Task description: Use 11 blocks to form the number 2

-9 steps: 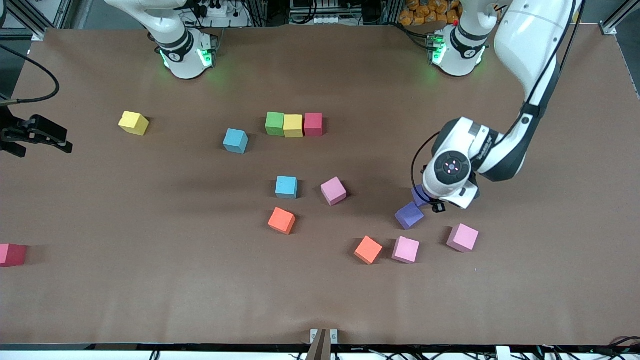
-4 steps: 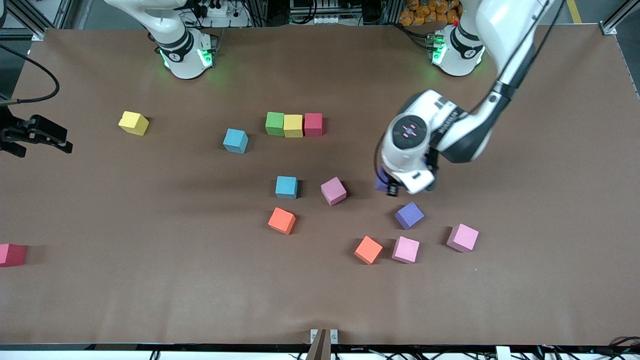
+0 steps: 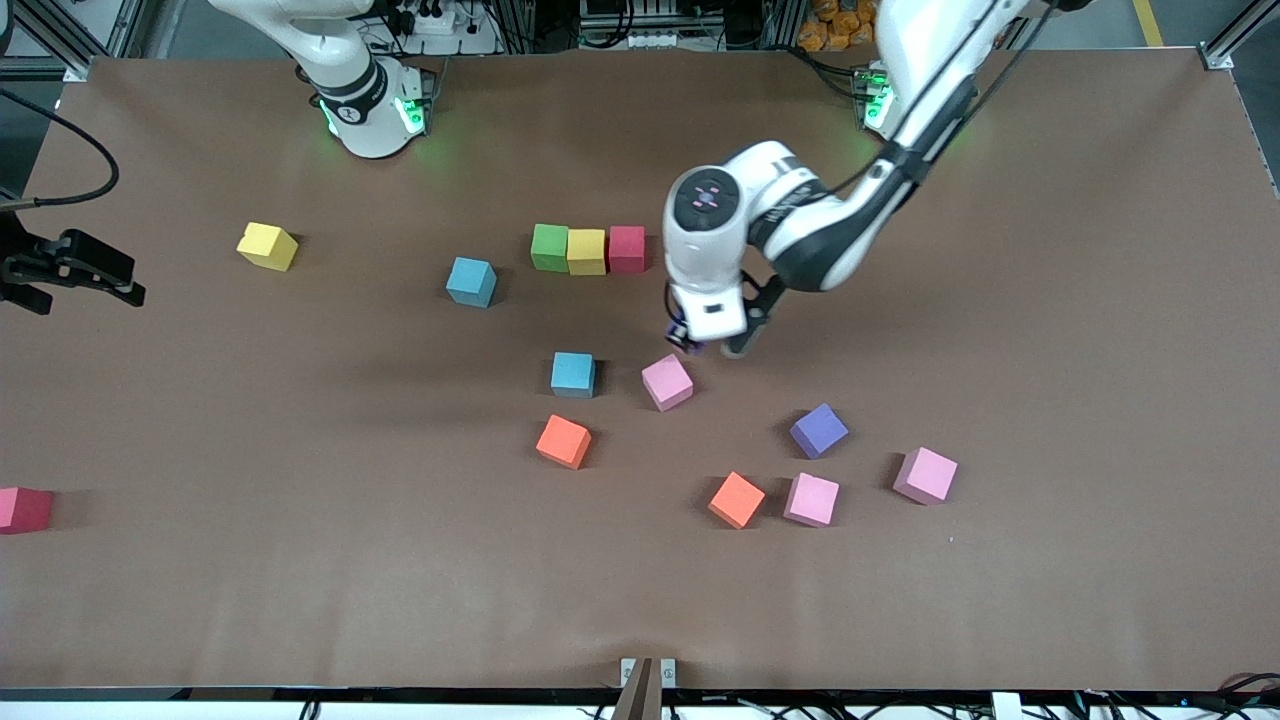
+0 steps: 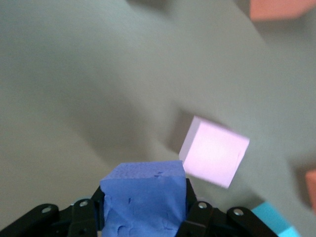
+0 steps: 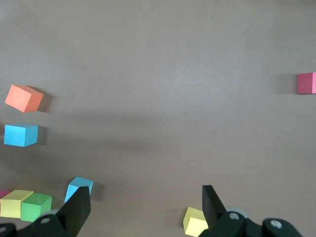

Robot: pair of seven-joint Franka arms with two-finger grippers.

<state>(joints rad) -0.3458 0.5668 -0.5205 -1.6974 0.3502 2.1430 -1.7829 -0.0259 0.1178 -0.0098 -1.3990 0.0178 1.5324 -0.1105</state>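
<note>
My left gripper (image 3: 712, 343) (image 4: 143, 210) is shut on a purple block (image 4: 143, 190) and hangs over the table between the red block (image 3: 627, 249) and a pink block (image 3: 667, 382) (image 4: 213, 153). Green (image 3: 549, 247), yellow (image 3: 586, 251) and red blocks stand edge to edge in a row. Loose on the table lie two light blue blocks (image 3: 471, 281) (image 3: 573, 374), two orange ones (image 3: 563, 441) (image 3: 737, 499), another purple one (image 3: 819, 431) and two more pink ones (image 3: 811, 499) (image 3: 925, 475). My right gripper (image 3: 120, 285) (image 5: 143, 212) waits open and empty at the right arm's end.
A second yellow block (image 3: 267, 246) (image 5: 197, 222) lies toward the right arm's end. A second red block (image 3: 24, 509) (image 5: 307, 83) sits at that end's table edge. Both arm bases (image 3: 365, 105) (image 3: 885, 100) stand along the table edge farthest from the front camera.
My left gripper has carried the purple block away from the other purple block, toward the right arm's end, to beside the pink block below the row. The right arm has not moved.
</note>
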